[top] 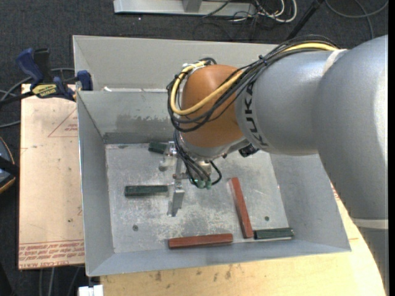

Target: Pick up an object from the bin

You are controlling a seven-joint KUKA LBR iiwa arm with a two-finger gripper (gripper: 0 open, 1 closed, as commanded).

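The fingers hang over the middle of the bin, with bare floor around them and every wall well apart. Whether they are spread or pressed together cannot be told. A dark green bar lies flat just to their left, its long axis pointing at them and its right end close by. A red-brown bar lies crosswise nearer the front wall. A second red-brown bar lies to their right.
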